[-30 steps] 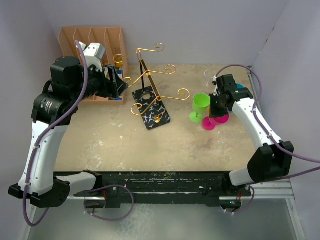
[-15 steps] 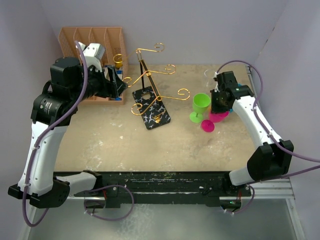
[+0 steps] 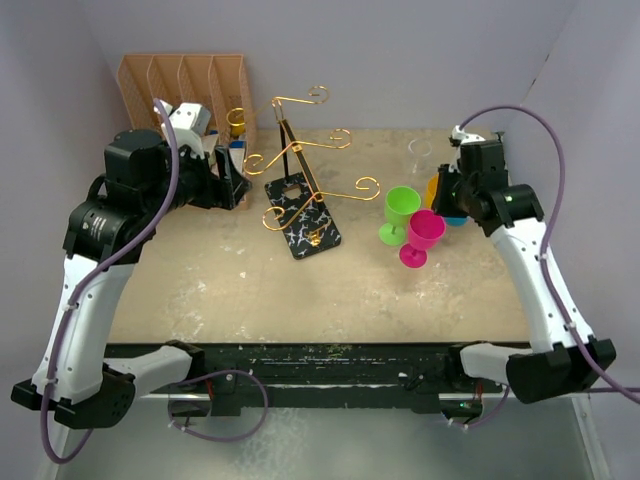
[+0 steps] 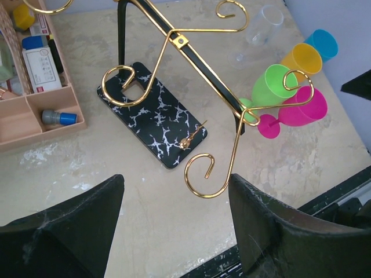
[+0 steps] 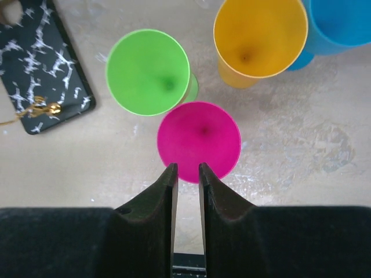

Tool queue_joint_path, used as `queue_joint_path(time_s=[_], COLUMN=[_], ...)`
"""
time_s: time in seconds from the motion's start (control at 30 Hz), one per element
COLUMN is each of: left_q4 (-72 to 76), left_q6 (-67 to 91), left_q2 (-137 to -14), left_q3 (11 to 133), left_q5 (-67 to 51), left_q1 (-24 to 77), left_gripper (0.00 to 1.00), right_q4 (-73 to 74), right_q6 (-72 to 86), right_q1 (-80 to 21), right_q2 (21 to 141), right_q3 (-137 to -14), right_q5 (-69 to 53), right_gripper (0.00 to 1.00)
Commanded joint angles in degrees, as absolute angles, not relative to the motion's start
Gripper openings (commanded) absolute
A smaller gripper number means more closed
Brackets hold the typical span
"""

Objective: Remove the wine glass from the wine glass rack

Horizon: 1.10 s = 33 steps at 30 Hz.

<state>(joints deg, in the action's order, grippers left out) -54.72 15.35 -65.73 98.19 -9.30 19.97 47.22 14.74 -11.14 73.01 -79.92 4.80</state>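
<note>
Pink plastic wine glass (image 5: 199, 141) stands upright on beige surface (image 3: 220, 280), beside green plastic glass (image 5: 148, 72). Right tool (image 5: 186, 174) above it, fingers nearly together, gripping nothing. Left tool (image 4: 174, 200) wide apart near gold wire rack with black marbled base (image 4: 152, 128).

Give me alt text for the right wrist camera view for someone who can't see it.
Seen from above, the right gripper, its fingers nearly together, hangs over the near rim of an upright pink glass. A green glass, a yellow glass and a blue glass stand behind, with the rack's black marbled base at left.
</note>
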Motion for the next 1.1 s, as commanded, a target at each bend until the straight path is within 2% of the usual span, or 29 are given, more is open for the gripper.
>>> queue_joint_path(time_s=[0.0,0.13,0.2,0.23,0.27,0.37,0.4,0.43,0.47,0.5,1.07], left_q4=[-51.7,-49.7,-48.3,-47.5,-46.5,-43.7,-43.1,-42.6,-42.0,-41.6,-38.4], left_q6=[13.8,13.8,13.5,13.4,13.3,13.4,13.7,14.1,14.4,14.6,16.0], left_q2=[-62.6,-59.3,-57.2,-56.0,-54.5,-49.9,-47.9,-46.4,-45.0,-43.8,-30.9], left_q3=[95.5,91.0,88.3,86.8,85.4,80.4,79.2,78.0,76.9,75.7,58.9], left_q5=[-6.9,-5.5,-6.1,-6.5,-6.7,-5.3,-4.1,-2.4,-0.4,0.7,10.9], left_q1=[20.2,20.1,20.1,20.2,20.2,20.2,20.1,20.1,20.1,20.2,20.2], left_gripper=[0.76,0.76,0.76,0.76,0.77,0.81,0.85,0.94,1.0,0.99,0.99], right_q4=[45.5,40.9,36.3,33.8,30.1,23.1,21.5,20.2,19.1,18.3,15.2], right_q6=[14.4,14.3,14.7,15.4,16.1,19.8,21.1,22.1,22.6,22.7,22.0], right_q1=[-11.1,-11.1,-11.1,-11.1,-11.1,-11.1,-11.1,-11.1,-11.1,-11.1,-11.1], right_q2=[68.6,63.3,59.6,57.0,55.1,50.0,48.7,47.7,46.6,45.9,37.0], right_q3=[-84.0,-83.0,-80.2,-78.2,-75.4,-69.4,-67.7,-66.1,-64.8,-63.7,-53.8], right_q5=[2.5,-0.9,-3.1,-3.9,-4.7,-4.4,-3.4,-2.3,-1.4,-0.7,5.3], right_gripper=[0.24,0.28,0.35,0.42,0.56,0.83,0.88,0.93,0.97,0.99,1.0])
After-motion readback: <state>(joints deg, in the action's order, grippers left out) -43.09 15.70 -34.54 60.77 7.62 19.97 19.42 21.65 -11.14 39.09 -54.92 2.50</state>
